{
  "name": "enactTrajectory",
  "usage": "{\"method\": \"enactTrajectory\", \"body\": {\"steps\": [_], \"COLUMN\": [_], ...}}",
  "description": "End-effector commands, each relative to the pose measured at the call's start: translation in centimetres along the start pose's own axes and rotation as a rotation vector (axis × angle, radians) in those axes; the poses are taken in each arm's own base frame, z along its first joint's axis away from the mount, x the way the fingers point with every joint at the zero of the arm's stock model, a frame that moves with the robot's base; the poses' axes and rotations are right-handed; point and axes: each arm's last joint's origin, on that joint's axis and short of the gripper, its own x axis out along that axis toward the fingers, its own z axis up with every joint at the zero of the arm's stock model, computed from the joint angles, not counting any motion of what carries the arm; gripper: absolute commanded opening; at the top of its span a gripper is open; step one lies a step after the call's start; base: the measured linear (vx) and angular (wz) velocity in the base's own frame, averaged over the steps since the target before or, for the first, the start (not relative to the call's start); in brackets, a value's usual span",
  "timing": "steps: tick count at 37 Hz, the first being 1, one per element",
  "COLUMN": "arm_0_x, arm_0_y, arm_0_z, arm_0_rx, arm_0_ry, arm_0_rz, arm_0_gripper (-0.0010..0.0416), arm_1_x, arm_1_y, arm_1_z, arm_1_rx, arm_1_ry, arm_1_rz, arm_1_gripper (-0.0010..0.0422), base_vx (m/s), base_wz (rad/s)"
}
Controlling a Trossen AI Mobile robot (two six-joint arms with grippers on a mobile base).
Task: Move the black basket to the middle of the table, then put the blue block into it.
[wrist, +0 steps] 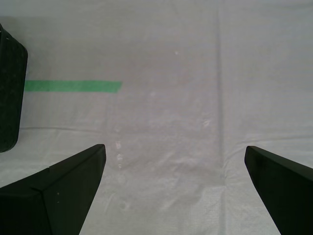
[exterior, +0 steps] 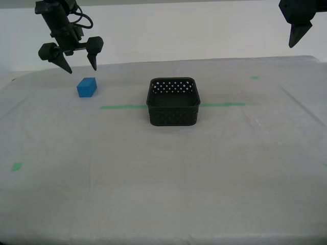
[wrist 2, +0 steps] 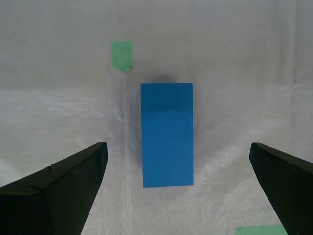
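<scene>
The black basket [exterior: 173,101] stands near the middle of the table [exterior: 153,178], astride the green tape line [exterior: 122,106]. Its wall also shows in the first wrist view [wrist: 10,93]. The blue block [exterior: 87,87] lies on the sheeting towards the exterior view's left, apart from the basket. My second gripper [exterior: 82,69] hangs open just above and behind it; the second wrist view shows the block [wrist 2: 167,134] centred between its spread fingers [wrist 2: 73,181], untouched. My first gripper [exterior: 295,35] is raised at the exterior view's upper right, open [wrist: 174,147] and holding nothing.
Small green marks sit on the sheeting at the exterior view's lower left [exterior: 17,166] and far right [exterior: 255,77]; another mark [wrist 2: 121,54] lies just beyond the block. The table's far edge meets a pale wall.
</scene>
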Motion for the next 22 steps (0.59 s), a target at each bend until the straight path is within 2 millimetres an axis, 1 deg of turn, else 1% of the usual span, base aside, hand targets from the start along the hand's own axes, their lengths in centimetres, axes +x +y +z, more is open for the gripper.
{"method": "enactTrajectory", "body": {"steps": [1,3,5,7,11,14,22], "arm_0_x": [0.0,0.0,0.0,0.0,0.0,0.0,0.0], "arm_0_y": [0.0,0.0,0.0,0.0,0.0,0.0,0.0], "arm_0_z": [0.0,0.0,0.0,0.1,0.1,0.1,0.2], "arm_0_rx": [0.0,0.0,0.0,0.001,0.001,0.001,0.001], "arm_0_ry": [-0.002,-0.003,-0.002,-0.009,-0.014,-0.014,-0.017], "arm_0_rz": [-0.003,-0.003,-0.003,-0.002,-0.001,-0.001,0.0], "arm_0_gripper": [0.0399,0.0399,0.0399,0.0398,0.0398,0.0399,0.0399], "arm_1_x": [0.5,0.6,2.0,2.6,4.6,5.0,4.8], "arm_1_y": [0.2,0.2,0.3,0.3,0.0,-0.4,-0.4], "arm_1_z": [-0.3,-0.4,-0.7,-0.7,-0.8,-0.6,-0.4], "arm_1_rx": [-0.006,-0.007,-0.008,-0.007,0.012,0.023,0.024], "arm_1_ry": [0.002,0.006,0.024,0.044,0.076,0.079,0.066], "arm_1_rz": [0.0,0.0,0.0,-0.024,-0.035,-0.033,0.018], "arm_1_gripper": [0.0401,0.0401,0.0401,0.0401,0.0401,0.0401,0.0401], "base_vx": [0.0,0.0,0.0,0.0,0.0,0.0,0.0], "base_wz": [0.0,0.0,0.0,0.0,0.0,0.0,0.0]}}
